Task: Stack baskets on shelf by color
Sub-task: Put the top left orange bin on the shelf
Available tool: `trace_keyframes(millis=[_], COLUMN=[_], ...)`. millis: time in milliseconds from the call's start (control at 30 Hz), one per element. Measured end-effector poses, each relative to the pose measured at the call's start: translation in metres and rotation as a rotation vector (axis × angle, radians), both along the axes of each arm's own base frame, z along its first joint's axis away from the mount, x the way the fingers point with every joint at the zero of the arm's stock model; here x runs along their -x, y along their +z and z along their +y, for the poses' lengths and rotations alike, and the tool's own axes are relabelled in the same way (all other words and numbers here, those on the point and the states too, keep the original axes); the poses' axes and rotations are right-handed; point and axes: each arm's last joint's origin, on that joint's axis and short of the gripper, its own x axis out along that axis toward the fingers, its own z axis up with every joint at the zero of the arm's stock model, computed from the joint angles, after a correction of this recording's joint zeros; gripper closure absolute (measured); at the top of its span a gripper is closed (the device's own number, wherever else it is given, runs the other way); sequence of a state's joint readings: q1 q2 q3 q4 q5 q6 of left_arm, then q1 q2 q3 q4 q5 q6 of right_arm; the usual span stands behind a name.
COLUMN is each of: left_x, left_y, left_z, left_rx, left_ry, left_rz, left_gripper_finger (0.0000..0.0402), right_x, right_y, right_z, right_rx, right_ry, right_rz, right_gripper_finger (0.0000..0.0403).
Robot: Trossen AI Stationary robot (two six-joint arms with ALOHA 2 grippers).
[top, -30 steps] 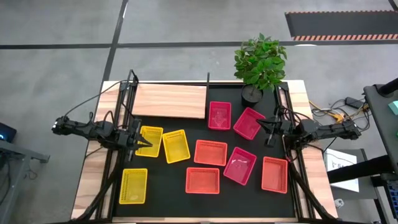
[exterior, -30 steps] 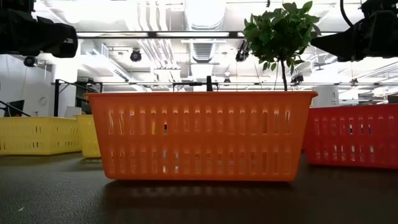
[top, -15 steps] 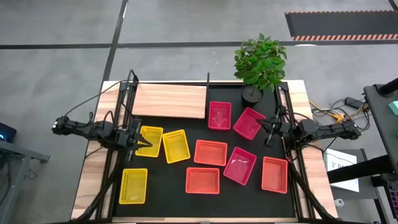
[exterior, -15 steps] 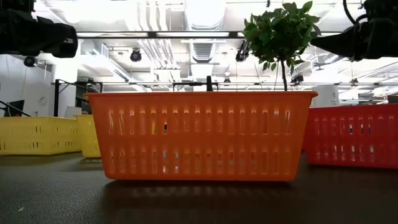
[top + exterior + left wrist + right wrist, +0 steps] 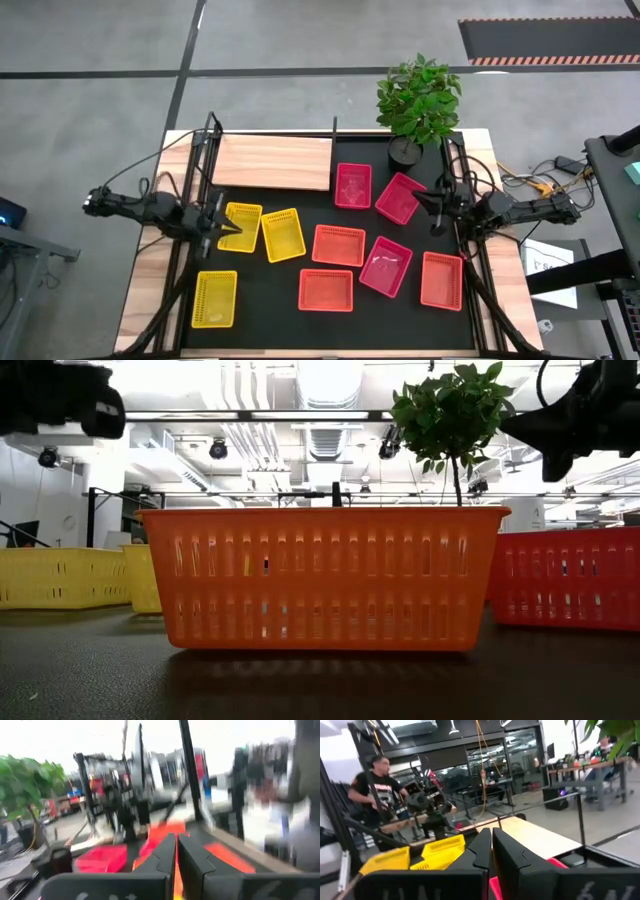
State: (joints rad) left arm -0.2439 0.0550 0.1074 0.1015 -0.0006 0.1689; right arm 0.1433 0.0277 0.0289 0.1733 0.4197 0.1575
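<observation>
Nine plastic mesh baskets (image 5: 338,245) are lying scattered on the black mat, none on the light-wood shelf board (image 5: 272,162) at the worktop's back-left. Left gripper (image 5: 226,229) is hovering clenched over a yellow basket (image 5: 240,227); right gripper (image 5: 431,208) is hanging clenched beside a pinkish-red basket (image 5: 400,198).

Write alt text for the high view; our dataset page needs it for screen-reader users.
Nine baskets, three yellow, three orange and three pinkish-red, lie scattered on a black mat, none on the wooden shelf. The left hand hovers by a yellow basket, the right hand near a pinkish-red basket.
</observation>
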Motion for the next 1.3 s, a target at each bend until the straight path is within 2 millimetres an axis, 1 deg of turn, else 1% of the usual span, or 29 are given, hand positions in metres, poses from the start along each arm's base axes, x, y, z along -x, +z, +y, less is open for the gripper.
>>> trace_keyframes(millis=[67, 233, 400, 633, 767, 967, 1067, 1133, 1200, 1300], left_x=[0.001, 0.007, 0.012, 0.012, 0.011, 0.011, 0.011, 0.012, 0.012, 0.012], left_y=[0.01, 0.029, 0.037, 0.037, 0.036, 0.036, 0.036, 0.036, 0.036, 0.036], left_z=[0.0, 0.002, 0.003, 0.003, 0.002, 0.002, 0.002, 0.002, 0.002, 0.002], left_rx=[0.072, 0.128, 0.15, 0.152, 0.321, 0.328, 0.328, 0.328, 0.329, 0.329], left_ry=[-0.011, -0.02, -0.023, -0.027, -0.108, -0.111, -0.112, -0.112, -0.111, -0.112], left_rz=[-0.09, -0.29, -0.382, -0.377, -0.319, -0.322, -0.322, -0.323, -0.322, -0.323], left_gripper_finger=[0.04, 0.04, 0.04, 0.04, 0.04, 0.04, 0.04, 0.04, 0.04, 0.04], right_x=[0.0, 0.0, 0.0, 0.0, 0.0, 0.0, 0.0, 0.0, -0.003, -0.008], right_y=[0.0, 0.0, 0.0, 0.0, 0.0, 0.0, 0.006, 0.01, 0.014, 0.02], right_z=[0.0, 0.0, 0.0, 0.0, 0.0, 0.0, 0.0, 0.002, 0.003, 0.005], right_rx=[-0.02, -0.023, -0.023, -0.023, -0.023, -0.023, -0.022, 0.0, 0.045, 0.121], right_ry=[0.003, 0.004, 0.004, 0.004, 0.004, 0.003, 0.014, 0.058, 0.091, 0.087], right_rz=[-0.005, -0.006, -0.006, -0.005, -0.005, -0.003, -0.065, -0.101, -0.123, -0.167], right_gripper_finger=[0.0394, 0.0394, 0.0394, 0.0394, 0.0394, 0.0394, 0.0394, 0.0394, 0.0394, 0.0394])
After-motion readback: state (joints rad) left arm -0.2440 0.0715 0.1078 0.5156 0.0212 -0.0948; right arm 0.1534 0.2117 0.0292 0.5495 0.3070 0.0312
